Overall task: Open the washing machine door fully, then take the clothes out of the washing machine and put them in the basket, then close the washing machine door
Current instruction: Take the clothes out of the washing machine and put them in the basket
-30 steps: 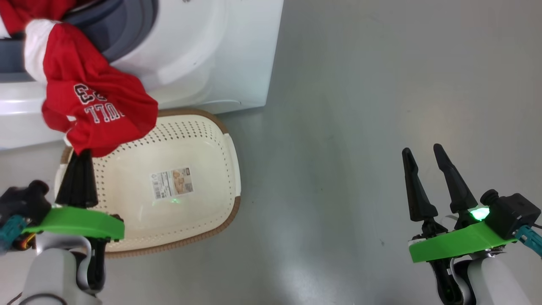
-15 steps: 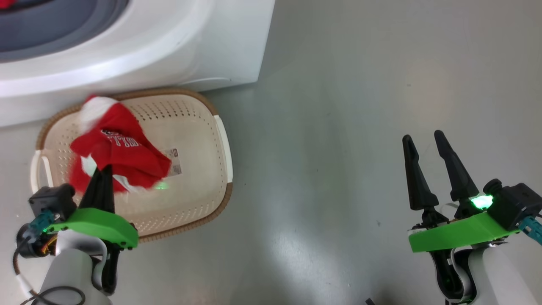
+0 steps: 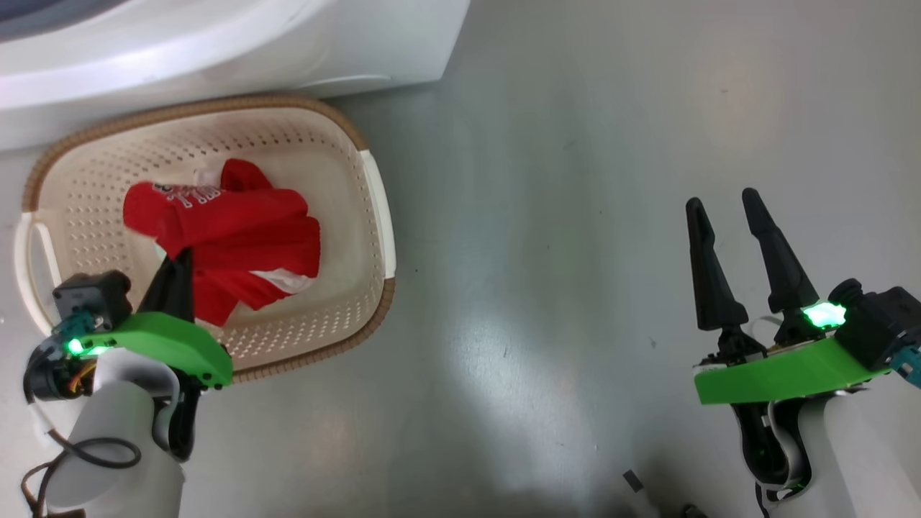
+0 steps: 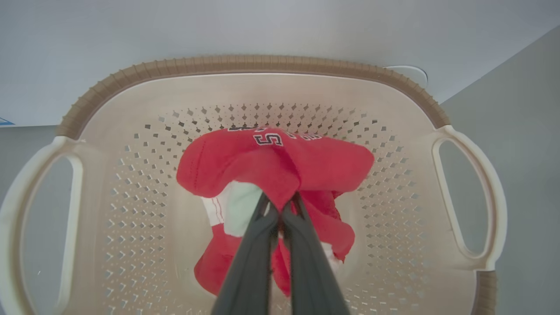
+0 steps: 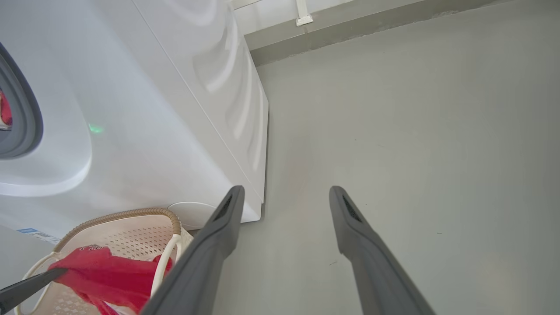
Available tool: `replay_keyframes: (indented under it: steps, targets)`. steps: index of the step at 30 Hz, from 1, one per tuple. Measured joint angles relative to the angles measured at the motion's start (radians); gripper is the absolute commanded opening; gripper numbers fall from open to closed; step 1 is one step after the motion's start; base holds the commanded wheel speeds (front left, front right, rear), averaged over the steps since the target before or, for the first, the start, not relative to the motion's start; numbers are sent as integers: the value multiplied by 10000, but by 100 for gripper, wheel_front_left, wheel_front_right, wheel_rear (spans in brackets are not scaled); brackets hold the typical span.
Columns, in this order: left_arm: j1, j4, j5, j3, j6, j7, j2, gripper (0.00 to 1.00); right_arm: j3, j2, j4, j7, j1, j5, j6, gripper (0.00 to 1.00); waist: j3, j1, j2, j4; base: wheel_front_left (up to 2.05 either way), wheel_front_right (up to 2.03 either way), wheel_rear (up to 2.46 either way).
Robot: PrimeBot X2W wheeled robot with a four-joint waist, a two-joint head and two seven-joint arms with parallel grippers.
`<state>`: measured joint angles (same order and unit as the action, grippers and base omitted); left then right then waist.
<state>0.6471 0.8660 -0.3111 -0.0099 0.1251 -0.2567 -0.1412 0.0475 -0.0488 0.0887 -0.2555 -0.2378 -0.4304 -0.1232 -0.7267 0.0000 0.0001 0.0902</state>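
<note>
A red garment of the clothes (image 3: 237, 237) with white lettering hangs low inside the cream basket (image 3: 374, 208), and my left gripper (image 3: 176, 255) is shut on its fabric. The left wrist view shows the left gripper (image 4: 280, 203) pinching the clothes (image 4: 280, 162) over the perforated bottom of the basket (image 4: 245, 63). The basket stands against the front of the white washing machine (image 3: 216, 43). My right gripper (image 3: 720, 200) stands open and empty over the bare floor at the right. In the right wrist view, the washing machine (image 5: 153, 109) shows its grey ring with a bit of red inside. The door is out of view.
Smooth grey floor (image 3: 547, 216) spreads wide to the right of the basket and machine. A small dark scrap (image 3: 633, 480) lies on it near the bottom edge. A wall skirting (image 5: 350, 30) runs behind the machine.
The head camera has tilted down. My left gripper has carried the red garment from the machine's opening down into the basket. The right gripper stays open as before.
</note>
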Motion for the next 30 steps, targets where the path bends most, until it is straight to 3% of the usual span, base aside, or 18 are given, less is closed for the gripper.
replay_keyframes:
  steps: [7, 9, 11, 12, 14, 30]
  targets:
    - [360, 591, -165, -232, 0, 0, -54, 1, 4, -2, -71, 0, -183, 105, 0, 100, -388, 0, 0, -78, 0, 0, 0]
    - [453, 688, -176, -265, 0, 0, -63, 10, 4, -4, -84, 0, -189, 107, 0, 100, -449, 0, 0, -93, 0, 0, 0]
    - [556, 732, -224, -282, 0, 0, -61, 38, 4, -4, -82, 0, -222, 109, 0, 100, -464, 0, 0, -119, 0, 0, 0]
    - [571, 734, -267, -280, 0, 0, -65, 71, 6, -4, -81, 0, -272, 140, 0, 100, -431, -1, 0, -129, 0, 0, 0]
    - [571, 738, -286, -290, 0, 0, -54, 100, 6, -4, -69, 0, -317, 180, 0, 100, -368, 0, 0, -138, 0, 0, 0]
    - [65, -130, -368, 75, 0, 0, 81, 100, -4, -12, 247, 0, -297, 345, 0, 100, 567, 0, 0, -350, 0, 0, 0]
